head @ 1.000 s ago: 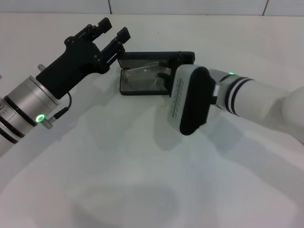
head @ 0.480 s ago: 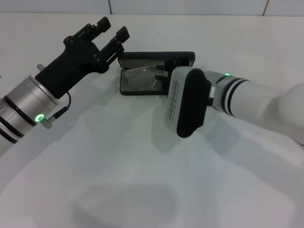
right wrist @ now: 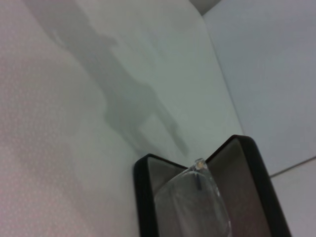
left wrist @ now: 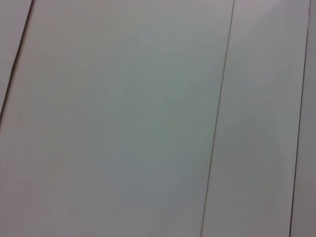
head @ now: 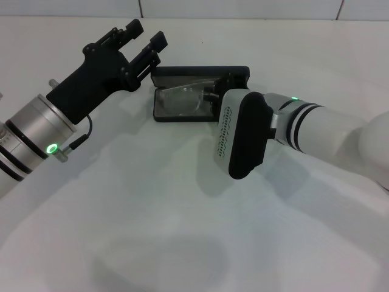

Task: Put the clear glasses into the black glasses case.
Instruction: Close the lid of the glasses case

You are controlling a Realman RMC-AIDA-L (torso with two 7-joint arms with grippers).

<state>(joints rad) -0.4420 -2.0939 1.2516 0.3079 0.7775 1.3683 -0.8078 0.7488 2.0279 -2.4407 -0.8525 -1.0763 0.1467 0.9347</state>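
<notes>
The open rectangular black glasses case [head: 194, 97] with grey lining is sitting on the white surface [head: 152, 207], its raised lid walling off the far side. The right gripper [head: 213, 94] and its bulky white wrist are crowding the case's right end. The black left gripper [head: 141, 38] is hovering just beside the case's left corner. The near side of the surface is lying open.

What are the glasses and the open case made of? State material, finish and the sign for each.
The clear glasses: seemingly colourless transparent plastic, glossy; the case lining shows through the lens. The black glasses case: a rigid black shell, probably plastic or leatherette, matte to faintly sheened; its lid stands open unsupported. The lining: grey, dull, felt-like.
</notes>
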